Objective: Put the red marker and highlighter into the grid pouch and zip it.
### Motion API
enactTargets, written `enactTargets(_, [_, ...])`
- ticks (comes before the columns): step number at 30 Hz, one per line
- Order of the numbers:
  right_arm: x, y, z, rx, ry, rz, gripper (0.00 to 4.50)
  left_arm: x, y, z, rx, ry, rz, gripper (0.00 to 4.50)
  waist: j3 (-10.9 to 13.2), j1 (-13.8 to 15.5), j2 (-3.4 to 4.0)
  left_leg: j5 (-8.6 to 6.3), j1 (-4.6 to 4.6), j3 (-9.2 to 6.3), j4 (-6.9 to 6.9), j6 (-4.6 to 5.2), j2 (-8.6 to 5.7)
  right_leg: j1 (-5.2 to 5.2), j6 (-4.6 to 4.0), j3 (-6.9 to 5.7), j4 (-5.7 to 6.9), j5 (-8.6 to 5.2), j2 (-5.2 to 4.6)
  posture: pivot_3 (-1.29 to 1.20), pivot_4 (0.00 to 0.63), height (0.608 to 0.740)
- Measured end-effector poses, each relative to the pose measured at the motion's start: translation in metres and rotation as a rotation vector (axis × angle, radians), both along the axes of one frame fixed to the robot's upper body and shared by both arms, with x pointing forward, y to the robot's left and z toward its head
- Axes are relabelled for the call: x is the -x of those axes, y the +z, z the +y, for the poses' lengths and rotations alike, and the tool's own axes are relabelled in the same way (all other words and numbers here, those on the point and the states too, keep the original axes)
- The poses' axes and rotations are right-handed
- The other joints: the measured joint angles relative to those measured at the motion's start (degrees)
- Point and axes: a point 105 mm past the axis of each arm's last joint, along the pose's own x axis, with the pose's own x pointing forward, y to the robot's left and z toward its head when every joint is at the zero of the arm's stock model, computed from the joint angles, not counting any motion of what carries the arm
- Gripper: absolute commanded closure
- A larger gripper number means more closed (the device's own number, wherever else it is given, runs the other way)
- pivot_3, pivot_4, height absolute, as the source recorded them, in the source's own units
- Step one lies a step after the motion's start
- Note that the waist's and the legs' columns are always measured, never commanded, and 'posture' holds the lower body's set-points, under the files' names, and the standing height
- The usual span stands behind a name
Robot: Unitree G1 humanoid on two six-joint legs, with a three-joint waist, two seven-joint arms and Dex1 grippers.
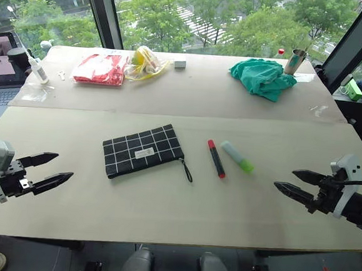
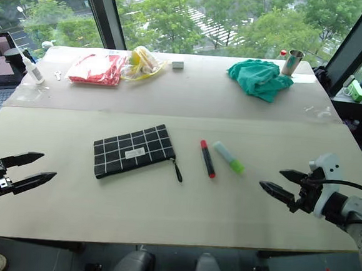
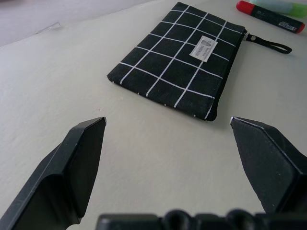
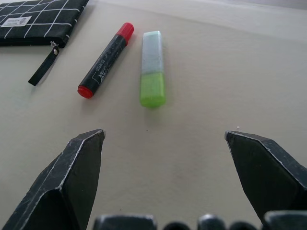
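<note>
Ahead of the left gripper, whose fingers stand spread wide and empty, the grid pouch lies flat on the counter, well apart from the fingertips. It looks soft and light, a limp fabric sleeve that would slide or fold rather than resist, so it likely wants pinning at a corner while the pull cord at its zipper end is drawn; the zipper appears closed, though the view is too small to be sure.

Beyond the right gripper, fingers likewise wide apart and holding nothing, sit the highlighter and, just beside it toward the pouch, the red marker. Both look rigid, light and smooth, apt to roll, so each is best pinched across the middle of the barrel. They lie near enough to each other that fingers closing on one may nudge the other.

Far past both sets of fingers, a teal cloth, a red-and-white packet, a yellow bag and a metal cup obstruct nothing.
</note>
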Motion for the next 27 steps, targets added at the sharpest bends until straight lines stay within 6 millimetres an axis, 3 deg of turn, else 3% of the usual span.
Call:
enactTargets(3, [0.0,0.0,0.0,0.001,-0.003,-0.001,0.05,-0.003,-0.001,0.001,-0.005,0.005,0.001,0.0,0.0,0.1,0.0,0.0,0.01,0.0,0.0,0.0,-0.01,0.01,0.0,0.0,0.0,0.0,0.0,0.0,0.15,0.74])
enactTargets(8, [-0.005,0.007,0.002,0.005,-0.004,-0.027,0.05,-0.024,-0.005,-0.002,-0.044,0.057,-0.005,0.0,0.0,0.2,0.0,0.0,-0.01,-0.02,0.05,0.0,-0.03,0.0,0.0,-0.01,0.08,0.0,0.0,0.0,0.15,0.74])
enactTargets(11, [-0.01,0.026,0.028,-0.015,0.083,-0.086,0.05,-0.04,-0.003,-0.009,-0.133,0.051,-0.013,0.0,0.0,0.0,0.0,0.0,0.0,-0.03,0.06,0.0,-0.02,-0.04,0.0,-0.01,0.18,0.0,0.01,0.0,0.15,0.74])
enactTargets(15, [-0.013,0.032,0.075,-0.053,0.208,-0.106,1.02,-0.04,-0.01,-0.029,-0.159,-0.079,0.045,0.0,0.0,-0.9,-0.03,0.0,-0.03,-0.05,0.06,0.0,0.12,-0.09,0.0,-0.01,0.2,0.0,0.14,0.0,0.15,0.74])
enactTargets(17, [-0.012,0.024,0.1,-0.064,0.274,-0.078,1.83,-0.04,-0.007,-0.039,-0.158,-0.145,0.066,0.0,0.0,-1.2,-0.03,0.0,-0.11,-0.06,0.06,0.0,0.11,-0.2,0.0,-0.01,0.25,0.0,0.14,0.0,0.15,0.74])
enactTargets(24, [-0.022,0.024,0.161,-0.072,0.457,-0.086,4.23,-0.032,-0.007,-0.025,-0.294,-0.204,0.137,0.0,0.0,-1.7,-0.02,0.0,-0.08,-0.06,0.05,0.0,0.14,-0.26,0.0,-0.01,0.29,0.0,0.2,0.0,0.15,0.74])
enactTargets(25, [-0.023,0.024,0.169,-0.071,0.481,-0.087,4.44,-0.032,-0.008,-0.022,-0.31,-0.201,0.144,0.0,0.0,-1.7,-0.02,0.0,-0.08,-0.06,0.05,0.0,0.15,-0.29,0.0,-0.01,0.33,0.0,0.21,0.0,0.15,0.74])
enactTargets(27, [-0.029,0.024,0.188,-0.077,0.534,-0.092,4.44,-0.033,-0.011,-0.018,-0.338,-0.199,0.144,0.0,0.0,-1.7,-0.02,0.01,-0.12,-0.07,0.05,0.0,0.16,-0.35,0.0,-0.02,0.36,0.0,0.22,0.0,0.15,0.74])
